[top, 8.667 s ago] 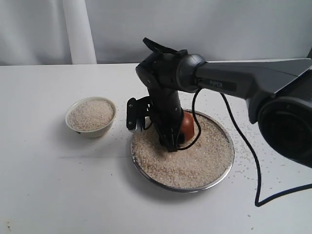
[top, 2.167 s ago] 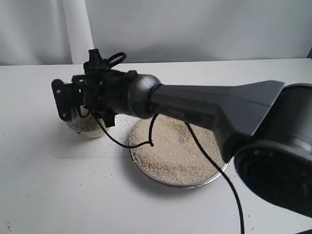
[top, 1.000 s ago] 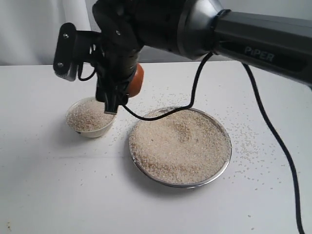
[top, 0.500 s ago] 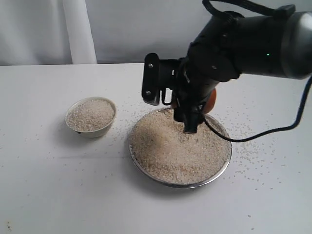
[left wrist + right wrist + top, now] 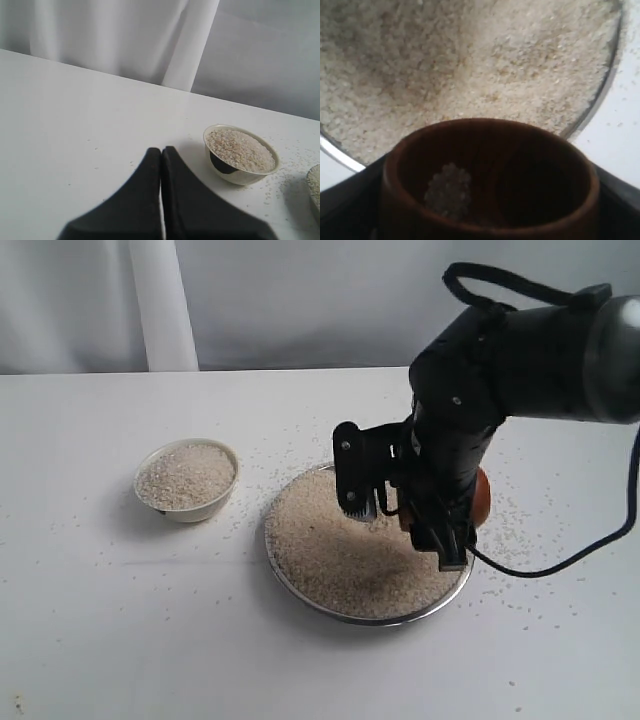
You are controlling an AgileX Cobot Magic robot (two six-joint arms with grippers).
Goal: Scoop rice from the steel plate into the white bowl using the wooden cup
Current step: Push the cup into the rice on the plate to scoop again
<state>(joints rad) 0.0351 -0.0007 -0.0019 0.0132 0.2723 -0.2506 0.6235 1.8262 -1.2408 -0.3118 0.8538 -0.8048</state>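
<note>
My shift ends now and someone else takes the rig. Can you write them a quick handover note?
Left tool: shut, empty, above the table, with the white bowl ahead of it.
Right tool: shut on the wooden cup, over the steel plate's right side; cup holds only a small clump of rice.
Done: bowl is full of rice to about its rim.
Left: plate holds much rice; another scoop probably follows, though the bowl has little room. Grains lie scattered on the table.
</note>
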